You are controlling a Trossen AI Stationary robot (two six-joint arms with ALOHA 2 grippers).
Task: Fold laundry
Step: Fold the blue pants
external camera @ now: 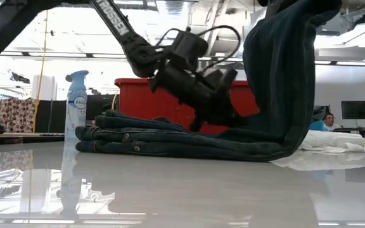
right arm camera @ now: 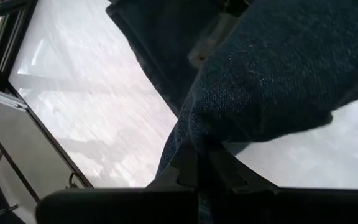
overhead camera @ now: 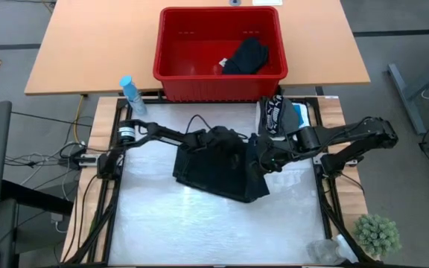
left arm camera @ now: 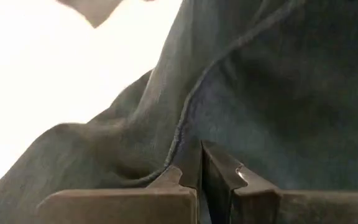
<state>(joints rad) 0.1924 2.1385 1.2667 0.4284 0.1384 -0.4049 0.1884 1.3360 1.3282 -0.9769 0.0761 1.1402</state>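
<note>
- Trousers [overhead camera: 214,173]: dark denim, lying at the centre of the high view on the white table [overhead camera: 155,231]. In the low view the left part is a flat stack of layers and the right part rises as a tall lifted flap towards the upper right of the frame.
- Left gripper [left arm camera: 201,167]: over the middle of the trousers in the high view. Its fingers are closed tight, and the wrist view shows no cloth pinched between them.
- Right gripper [right arm camera: 199,163]: at the right edge of the trousers, centre-right of the high view. Its fingers are nearly closed on a thick bunch of denim, which hangs over them in the wrist view.
- Step in hand, as judged: carrying the lifted right portion over the flat stack to make a fold.
- To do it well: the right grip should travel at an even height so the flap lands with its edges on the stack's edges. The cloth should stay taut to avoid a crease. Release should wait until the flap lies flat.
- Risk: the stack may drag across the smooth table if the pull is sideways rather than up and over.
- Basket [overhead camera: 177,45]: red, upper centre of the high view, with a dark garment [overhead camera: 246,56] inside.
- Spray bottle [overhead camera: 132,94]: just left of the basket.
- White cloth [external camera: 334,140]: lying at the right of the low view.
</note>
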